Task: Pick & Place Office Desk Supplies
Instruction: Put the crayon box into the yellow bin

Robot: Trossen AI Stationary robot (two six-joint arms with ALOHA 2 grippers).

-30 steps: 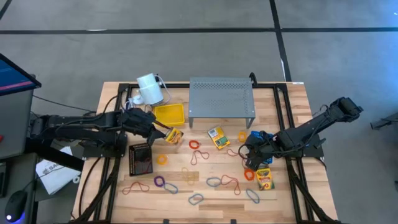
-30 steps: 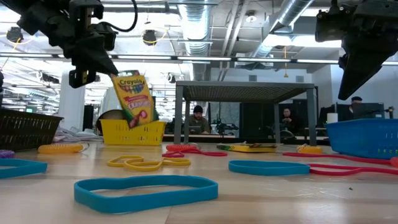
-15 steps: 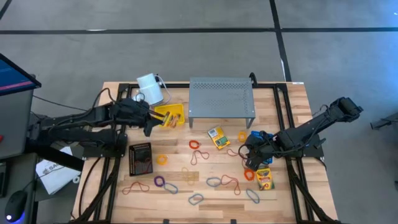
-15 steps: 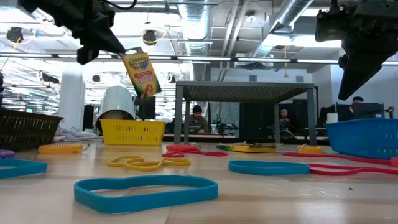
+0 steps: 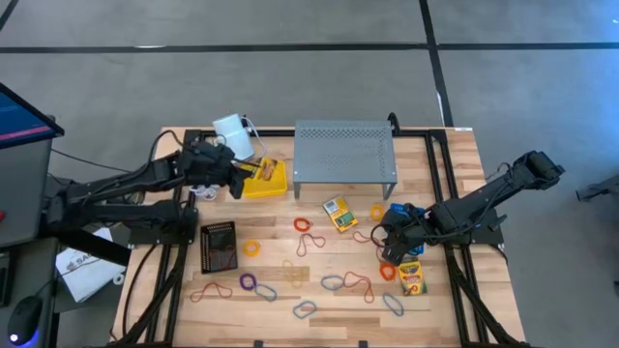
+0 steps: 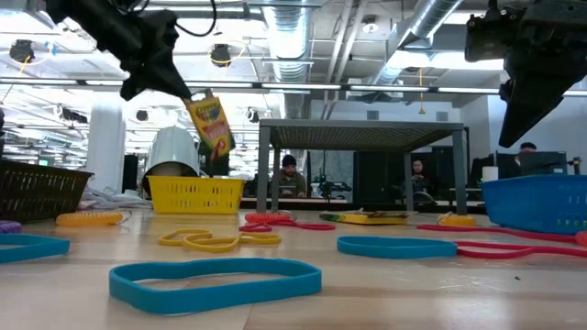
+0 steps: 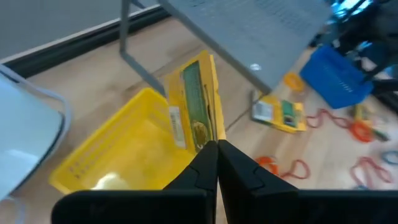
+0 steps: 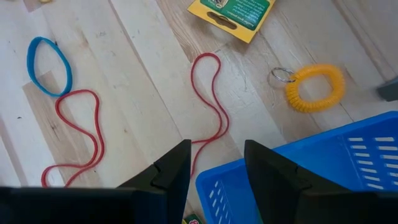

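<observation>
My left gripper (image 5: 242,178) is shut on a yellow-green crayon box (image 5: 261,171), held in the air over the yellow basket (image 5: 267,186). The low view shows the box (image 6: 211,124) hanging tilted above that basket (image 6: 194,194). My right gripper (image 8: 216,155) is open and hovers over a red rubber band (image 8: 208,99) next to the blue basket (image 8: 311,168). Two more crayon boxes (image 5: 339,213) (image 5: 412,278) lie flat on the table. Several coloured rubber bands (image 5: 334,282) lie scattered on the near half. My left gripper pinches the crayon box by its upper end (image 6: 194,99) between the two fingers, coming slanting down from the table's left. The box is lifted clear and hangs tilted below the fingers, its long side (image 7: 198,109) reaching away over the yellow basket.
A grey perforated shelf (image 5: 344,155) stands right of the yellow basket. A white cylinder with cord (image 5: 232,135) sits at the far left. A black mesh basket (image 5: 219,246) lies near the left arm. A yellow coiled ring (image 8: 314,87) lies by the blue basket.
My left gripper has carried the crayon box up and toward the far edge, from the air in front of the yellow basket to a place above it, and the box has stayed tilted in the hold. The right arm has kept still.
</observation>
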